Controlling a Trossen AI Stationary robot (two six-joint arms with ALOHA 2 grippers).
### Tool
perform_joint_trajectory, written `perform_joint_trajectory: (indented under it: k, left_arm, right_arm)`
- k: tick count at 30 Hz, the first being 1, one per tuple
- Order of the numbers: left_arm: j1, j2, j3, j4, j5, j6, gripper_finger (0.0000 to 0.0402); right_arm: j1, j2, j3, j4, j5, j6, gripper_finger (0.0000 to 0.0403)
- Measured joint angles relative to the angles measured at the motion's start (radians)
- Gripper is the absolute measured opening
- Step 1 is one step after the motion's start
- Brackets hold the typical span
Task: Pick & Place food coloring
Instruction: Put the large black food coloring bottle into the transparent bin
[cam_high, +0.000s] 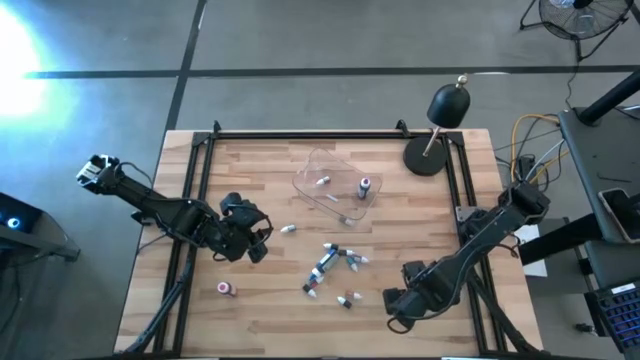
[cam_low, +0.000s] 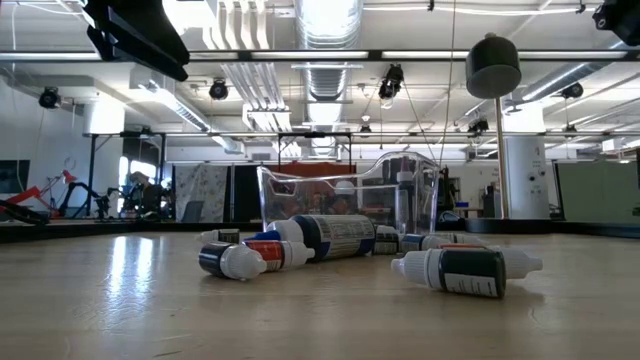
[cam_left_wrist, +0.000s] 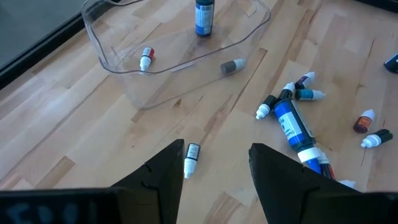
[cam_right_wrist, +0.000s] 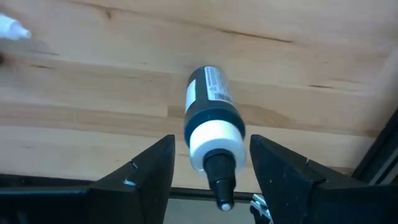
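Several food coloring bottles (cam_high: 330, 262) lie scattered in a loose cluster at the middle of the wooden surface (cam_high: 270, 310), just in front of the clear tray (cam_high: 335, 182). A few more are already inside the tray: one with a blue label standing upright (cam_left_wrist: 203, 17), a red-banded one (cam_left_wrist: 146, 58) and a grey one (cam_left_wrist: 232, 66) lying on its floor. One pink-capped bottle (cam_high: 226, 289) lies apart near the front left. A single white-tipped bottle (cam_left_wrist: 191, 157) lies just ahead of the left gripper (cam_left_wrist: 214, 171), whose fingers stand apart with nothing between them, left of the cluster. The right gripper (cam_right_wrist: 211, 168) is low at the front right, with a dark bottle with a white collar (cam_right_wrist: 211, 127) upright between its spread fingers; whether they press it I cannot tell. A black desk lamp (cam_high: 440, 125) stands at the back right corner.
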Motion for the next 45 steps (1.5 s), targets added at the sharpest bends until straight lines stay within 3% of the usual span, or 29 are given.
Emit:
perform_joint_trajectory:
  k: [16, 20, 24, 29, 32, 35, 38, 45]
  left_arm:
    - [0.000, 0.000, -0.001, 0.000, 0.001, -0.005, 0.0156]
    - [0.000, 0.000, -0.001, 0.000, 0.001, -0.007, 0.0156]
    - [0.000, 0.000, -0.002, 0.000, 0.016, -0.028, 0.0156]
    - [0.000, 0.000, -0.002, -0.001, 0.071, -0.083, 0.0156]
    - [-0.008, 0.000, -0.002, -0.001, 0.100, -0.139, 0.0156]
    - [-0.029, 0.000, -0.002, 0.000, 0.106, -0.210, 0.0156]
    - [-0.062, 0.000, 0.003, 0.000, 0.094, -0.282, 0.0156]
    - [-0.143, 0.000, 0.042, 0.002, -0.033, -0.372, 0.0156]
  right_arm:
    - [-0.004, 0.000, 0.010, 0.000, 0.019, -0.060, 0.0107]
    - [-0.029, -0.005, 0.070, -0.049, 0.157, -0.132, 0.0107]
    - [-0.106, -0.006, 0.189, -0.204, 0.312, -0.297, 0.0108]
    - [-0.261, -0.001, 0.370, -0.379, 0.514, -0.586, 0.0108]
    - [-0.383, -0.002, 0.442, -0.397, 0.573, -0.749, 0.0108]
    - [-0.512, 0.000, 0.489, -0.399, 0.567, -0.919, 0.0108]
    - [-0.638, 0.011, 0.497, -0.377, 0.491, -1.069, 0.0108]
    - [-0.820, 0.051, 0.472, -0.332, 0.321, -1.285, 0.0108]
